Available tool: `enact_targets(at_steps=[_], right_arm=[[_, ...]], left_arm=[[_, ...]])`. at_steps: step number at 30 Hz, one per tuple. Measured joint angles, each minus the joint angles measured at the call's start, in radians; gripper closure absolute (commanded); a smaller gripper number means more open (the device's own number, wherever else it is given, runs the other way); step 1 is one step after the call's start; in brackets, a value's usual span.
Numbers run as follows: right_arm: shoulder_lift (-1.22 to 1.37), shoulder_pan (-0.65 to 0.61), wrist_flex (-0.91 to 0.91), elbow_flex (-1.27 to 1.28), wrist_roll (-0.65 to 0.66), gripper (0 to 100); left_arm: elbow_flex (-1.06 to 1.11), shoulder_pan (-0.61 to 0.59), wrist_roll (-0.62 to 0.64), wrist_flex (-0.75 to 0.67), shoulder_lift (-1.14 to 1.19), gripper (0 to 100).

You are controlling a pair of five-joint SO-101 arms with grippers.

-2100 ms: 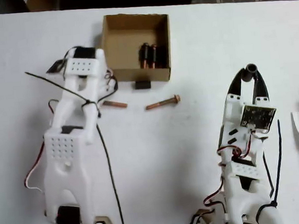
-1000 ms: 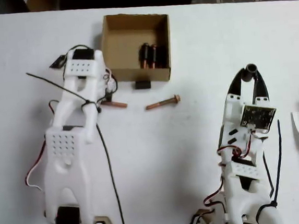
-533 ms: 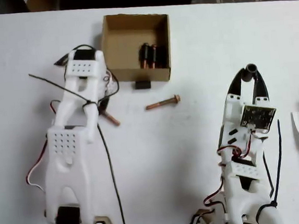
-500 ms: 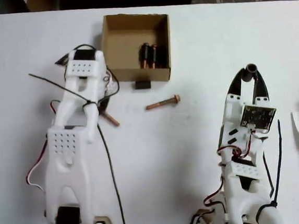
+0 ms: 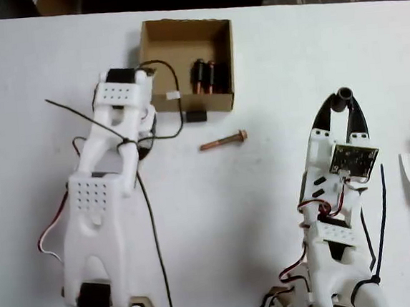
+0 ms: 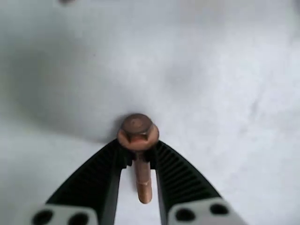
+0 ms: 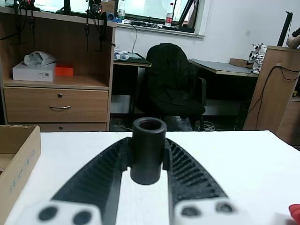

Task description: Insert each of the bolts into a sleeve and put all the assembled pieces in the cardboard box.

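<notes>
one bolt (image 6: 136, 132) in left end effector (image 6: 139, 152), sleeve (image 7: 148, 147) in right end effector (image 7: 148, 157)

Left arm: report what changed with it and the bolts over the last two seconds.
The left gripper took hold of the bolt that lay beside it, turning it and carrying it off its spot; the arm shifted slightly toward the cardboard box. Unchanged: the second bolt, the loose sleeve by the box, the assembled pieces inside, the right gripper with its sleeve.

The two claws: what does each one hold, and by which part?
The left claw grips a copper bolt by its shank, under the head. The right claw holds a black sleeve by its sides.
</notes>
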Motion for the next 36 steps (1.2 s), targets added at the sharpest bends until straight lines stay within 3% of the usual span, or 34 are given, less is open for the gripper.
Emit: enact_targets(at_steps=[5,13,24,30,36], right_arm=[[0.0,0.0,0.0,0.0,0.0,97.8],[0.0,-0.038,0.0,0.0,0.0,97.8],[-0.003,-0.132,0.0,0.08,0.0,97.8],[-0.104,-0.21,0.037,0.124,0.0,97.8],[-0.356,-0.221,0.368,0.118,0.0,97.8]], left_arm=[[0.011,0.009,0.121,0.0,-0.002,98],[-0.034,0.026,0.114,0.003,-0.043,98],[-0.04,0.144,0.14,0.002,-0.486,98],[0.114,0.163,0.144,-0.155,-0.671,98],[0.499,0.163,0.193,-0.43,-0.898,98]])
